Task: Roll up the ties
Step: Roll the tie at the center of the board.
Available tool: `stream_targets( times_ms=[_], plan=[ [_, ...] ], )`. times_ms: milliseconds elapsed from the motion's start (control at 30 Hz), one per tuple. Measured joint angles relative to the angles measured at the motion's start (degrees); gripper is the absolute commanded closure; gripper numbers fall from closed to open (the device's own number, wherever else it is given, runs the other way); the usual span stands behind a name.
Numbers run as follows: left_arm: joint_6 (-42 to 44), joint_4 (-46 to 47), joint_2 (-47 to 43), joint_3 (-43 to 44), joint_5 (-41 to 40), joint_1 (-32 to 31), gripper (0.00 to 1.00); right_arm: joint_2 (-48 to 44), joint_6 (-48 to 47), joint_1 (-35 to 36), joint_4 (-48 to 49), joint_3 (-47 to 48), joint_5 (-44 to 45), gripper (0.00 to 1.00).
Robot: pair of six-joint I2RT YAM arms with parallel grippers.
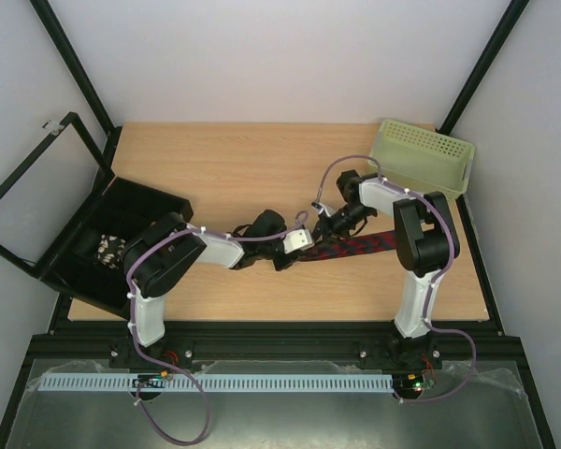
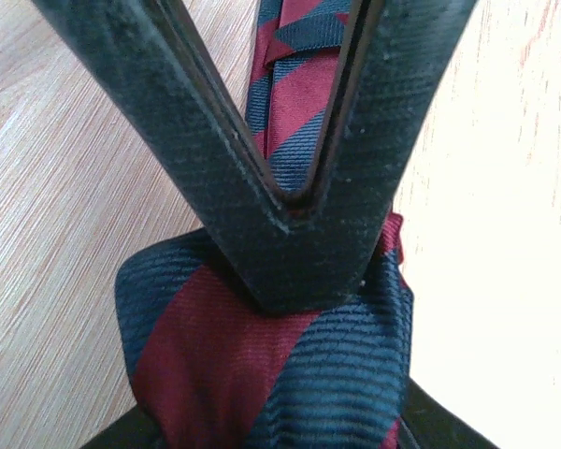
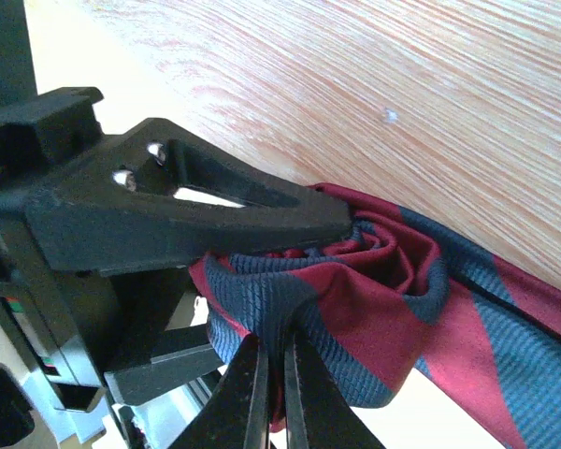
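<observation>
One dark red tie with navy diagonal stripes [image 1: 365, 247] lies right of the table's centre, its left end wound into a loose roll. In the left wrist view the roll [image 2: 215, 365] sits between my left gripper's [image 2: 271, 416] fingers, which grip it from both sides. My right gripper [image 3: 273, 365] is shut, pinching a fold of the roll's outer layer [image 3: 355, 309]. Its fingers show as a black V in the left wrist view [image 2: 206, 159]. In the top view the left gripper [image 1: 302, 245] and the right gripper [image 1: 325, 228] meet at the roll. The tie's flat tail runs right under the right arm.
A pale green perforated basket [image 1: 423, 157] stands at the back right corner. A black box [image 1: 122, 210] with its lid [image 1: 37, 187] open stands at the left edge and holds something small. Bare wood lies behind the arms.
</observation>
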Motion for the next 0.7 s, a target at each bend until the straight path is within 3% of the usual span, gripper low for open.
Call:
stream_targets(
  times_ms=[100,233,433,700],
  plan=[
    [0.5,-1.4,0.0,0.9,-0.2,-0.1,0.41,-0.1,0.1,-0.7,0.7,-1.0,0.7,0.99],
    [0.4,-4.7,0.0,2.2,0.3,0.0,0.29,-0.1,-0.2,-3.3,1.6,-2.8,3.3,0.99],
    [-1.2,-6.4,-1.3,2.7,3.8,0.0,0.25,-0.1,-2.1,-6.1,3.1,-4.9,8.6,0.99],
    [-4.7,-4.9,-2.5,3.6,6.0,0.3,0.23,-0.1,-3.0,-6.3,3.9,-5.5,9.2,0.99]
  ],
)
